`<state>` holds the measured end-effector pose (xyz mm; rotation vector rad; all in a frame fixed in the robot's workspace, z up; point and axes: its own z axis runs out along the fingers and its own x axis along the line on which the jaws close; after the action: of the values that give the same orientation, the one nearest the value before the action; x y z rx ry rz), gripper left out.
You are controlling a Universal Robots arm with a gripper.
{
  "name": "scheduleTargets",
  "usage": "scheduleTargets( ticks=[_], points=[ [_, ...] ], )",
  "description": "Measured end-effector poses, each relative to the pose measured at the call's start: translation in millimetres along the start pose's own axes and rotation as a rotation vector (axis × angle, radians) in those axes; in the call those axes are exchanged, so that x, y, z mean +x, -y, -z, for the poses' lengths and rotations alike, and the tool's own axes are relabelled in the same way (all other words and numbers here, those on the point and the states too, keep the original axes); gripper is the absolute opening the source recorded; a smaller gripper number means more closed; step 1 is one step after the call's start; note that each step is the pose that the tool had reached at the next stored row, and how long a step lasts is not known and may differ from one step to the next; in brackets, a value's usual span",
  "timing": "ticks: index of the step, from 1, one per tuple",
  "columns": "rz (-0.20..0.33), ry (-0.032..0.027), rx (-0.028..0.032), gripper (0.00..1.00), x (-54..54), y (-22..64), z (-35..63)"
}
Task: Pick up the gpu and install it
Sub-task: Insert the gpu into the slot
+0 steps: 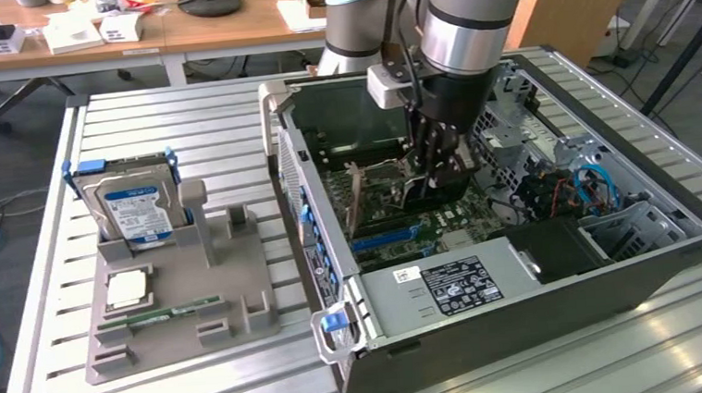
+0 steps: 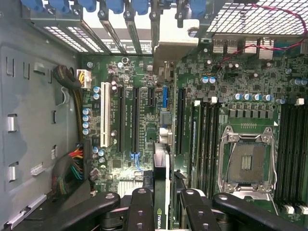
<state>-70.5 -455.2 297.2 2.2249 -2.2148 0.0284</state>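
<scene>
The gpu [image 2: 161, 183] shows edge-on in the wrist view, with a green logo near my fingers and its silver end bracket [image 2: 169, 50] up against the case's rear slot openings. My gripper [image 2: 166, 208] is shut on it, one black finger [image 2: 140, 204] on each side. The card hangs over the motherboard between the long black slots [image 2: 134, 120] and the memory slots. Whether it sits in a slot I cannot tell. In the exterior view my gripper [image 1: 439, 176] reaches down into the open computer case [image 1: 653, 273], and the card's narrow, tan-looking end bracket stands upright.
A grey holder [image 1: 228, 288] on the exterior view's left carries a hard drive [image 1: 138, 207], a green memory stick [image 1: 167, 311] and a square chip [image 1: 127, 288]. Inside the case are the power supply [image 1: 456, 286], an open CPU socket [image 2: 248, 161] and cable bundles [image 2: 72, 168].
</scene>
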Motion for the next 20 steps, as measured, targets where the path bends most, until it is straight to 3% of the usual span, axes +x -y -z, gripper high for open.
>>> scheduleTargets(
  ticks=[13, 20],
  points=[
    [0.0, -0.0001, -0.0001, 0.26, -0.1, -0.3, -10.3],
    [0.0, 0.0002, 0.0001, 0.26, -0.2, -2.6, -11.0]
  ],
)
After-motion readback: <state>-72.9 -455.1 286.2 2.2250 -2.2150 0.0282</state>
